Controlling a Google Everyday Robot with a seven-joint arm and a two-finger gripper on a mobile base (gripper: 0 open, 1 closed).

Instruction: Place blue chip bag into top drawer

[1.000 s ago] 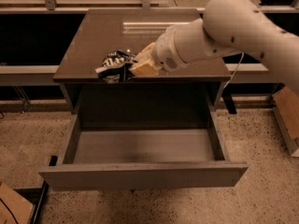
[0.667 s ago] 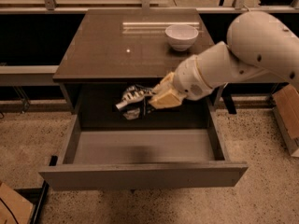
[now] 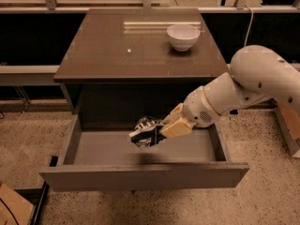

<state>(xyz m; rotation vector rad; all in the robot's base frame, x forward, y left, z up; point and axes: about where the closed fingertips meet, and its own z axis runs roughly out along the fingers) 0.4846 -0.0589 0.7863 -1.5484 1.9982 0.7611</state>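
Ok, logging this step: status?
Gripper over open drawer, shut on bag. Bag held above drawer floor, not released. Bowl up on cabinet, out of the way.

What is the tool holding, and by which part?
The tool holds the blue chip bag by its arm-side end, over the open top drawer.

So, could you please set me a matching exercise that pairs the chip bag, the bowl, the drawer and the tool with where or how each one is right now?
Things:
1. blue chip bag
2. white bowl
3. top drawer
4. tool

Places or states:
A. pulled out, grey floor showing
B. standing on the brown cabinet top, back right
C. hanging over the drawer's floor, gripped at its right end
D. reaching in from the right above the drawer, shut on the bag

Pairs: 1-C, 2-B, 3-A, 4-D.
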